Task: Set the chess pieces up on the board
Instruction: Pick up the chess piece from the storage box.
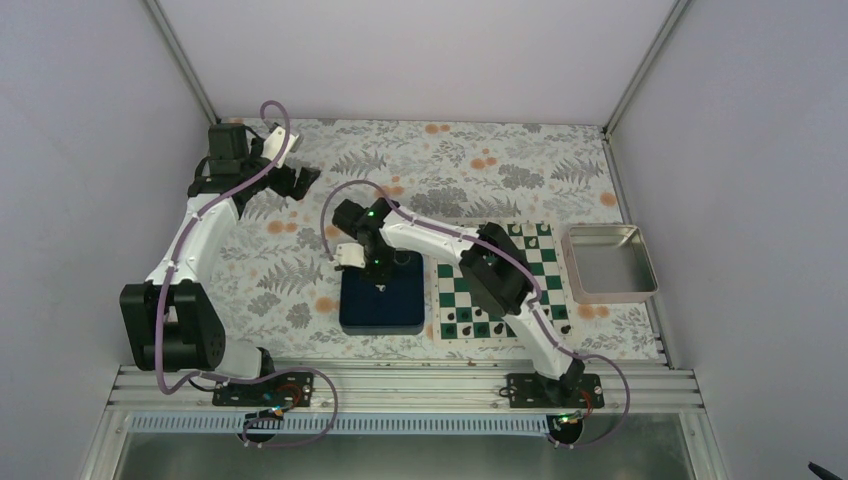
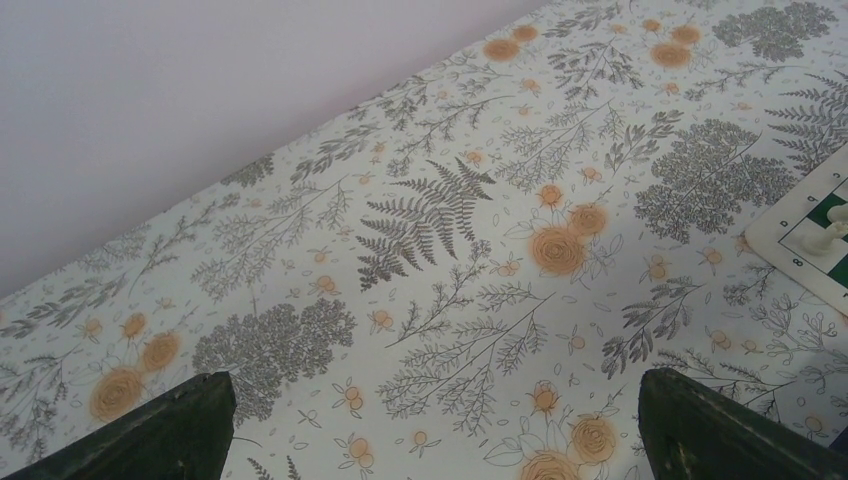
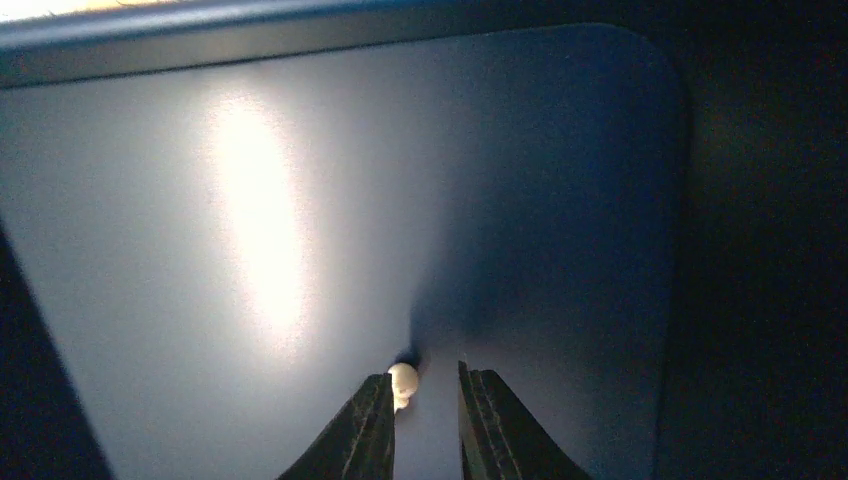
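Observation:
The green and white board (image 1: 455,300) lies right of centre, partly under my right arm. Its corner, with a white piece (image 2: 832,232) on it, shows at the right edge of the left wrist view. My right gripper (image 1: 381,285) is down inside the dark blue tray (image 1: 400,310). In the right wrist view its jaws (image 3: 425,385) stand a narrow gap apart. A small white chess piece (image 3: 403,382) sits on the tray floor (image 3: 300,200) against the tip of the left finger, clear of the right finger. My left gripper (image 1: 300,180) is wide open and empty (image 2: 430,420) over the floral cloth at the far left.
A shiny metal tray (image 1: 610,262) stands right of the board. Small black pieces (image 1: 470,320) stand along the board's near edge. The blue tray's raised rim (image 3: 300,40) surrounds my right gripper. Walls close in on the left, right and back.

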Action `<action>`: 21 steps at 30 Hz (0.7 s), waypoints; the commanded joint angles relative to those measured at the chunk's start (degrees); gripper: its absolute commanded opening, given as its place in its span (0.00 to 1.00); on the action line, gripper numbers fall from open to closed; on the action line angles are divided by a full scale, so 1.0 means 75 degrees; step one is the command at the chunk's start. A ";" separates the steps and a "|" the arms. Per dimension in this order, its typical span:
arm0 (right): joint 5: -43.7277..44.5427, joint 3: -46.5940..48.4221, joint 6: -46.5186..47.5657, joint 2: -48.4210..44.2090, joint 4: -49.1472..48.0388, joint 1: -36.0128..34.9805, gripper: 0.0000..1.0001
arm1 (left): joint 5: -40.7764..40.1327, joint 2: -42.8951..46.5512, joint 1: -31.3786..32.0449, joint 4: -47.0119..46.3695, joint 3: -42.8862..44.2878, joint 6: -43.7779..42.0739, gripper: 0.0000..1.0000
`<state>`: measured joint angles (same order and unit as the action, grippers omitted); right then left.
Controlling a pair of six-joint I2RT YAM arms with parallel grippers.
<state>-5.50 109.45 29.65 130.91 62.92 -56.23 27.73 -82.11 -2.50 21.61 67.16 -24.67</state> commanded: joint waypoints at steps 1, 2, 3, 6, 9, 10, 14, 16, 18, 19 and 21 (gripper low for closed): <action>0.0067 -0.0033 -0.0100 0.0342 0.0019 -0.0039 0.20 | 0.0207 0.0201 -0.0053 -0.0053 0.0016 -0.0075 1.00; 0.0062 -0.0035 -0.0092 0.0360 0.0030 -0.0028 0.20 | 0.0213 0.0200 -0.0052 -0.0053 0.0022 -0.0072 1.00; 0.0051 -0.0035 -0.0074 0.0387 0.0055 -0.0018 0.21 | 0.0207 0.0194 -0.0053 -0.0050 0.0021 -0.0074 1.00; -0.0010 -0.0030 -0.0074 0.0466 0.0071 0.0017 0.21 | 0.0224 0.0192 -0.0050 -0.0049 0.0006 -0.0086 1.00; -0.0029 -0.0059 -0.0063 0.0527 0.0100 0.0031 0.20 | 0.0230 0.0217 -0.0053 -0.0051 -0.0007 -0.0086 1.00; -0.0035 -0.0061 -0.0063 0.0543 0.0127 0.0032 0.20 | 0.0231 0.0222 -0.0053 -0.0056 -0.0003 -0.0094 1.00; -0.0049 -0.0068 -0.0013 0.0478 0.0212 0.0032 0.20 | 0.0245 0.0229 -0.0052 -0.0067 -0.0016 -0.0098 1.00; -0.0014 -0.0156 0.0073 0.0266 0.0107 0.0032 0.20 | 0.0241 0.0218 -0.0052 -0.0057 -0.0016 -0.0095 1.00; 0.0060 -0.0315 0.0227 -0.0072 -0.0068 0.0041 0.20 | 0.0232 0.0211 -0.0053 -0.0048 -0.0010 -0.0098 1.00; 0.0110 -0.0450 0.0331 -0.0382 -0.0152 0.0052 0.21 | 0.0226 0.0213 -0.0053 -0.0048 -0.0004 -0.0098 1.00; 0.0110 -0.0901 0.0806 -0.0951 -0.0266 0.0072 0.29 | 0.0220 0.0223 -0.0053 -0.0051 0.0010 -0.0098 1.00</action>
<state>-5.28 107.35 30.59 131.81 61.84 -56.16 28.08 -82.11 -2.50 21.61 67.16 -24.71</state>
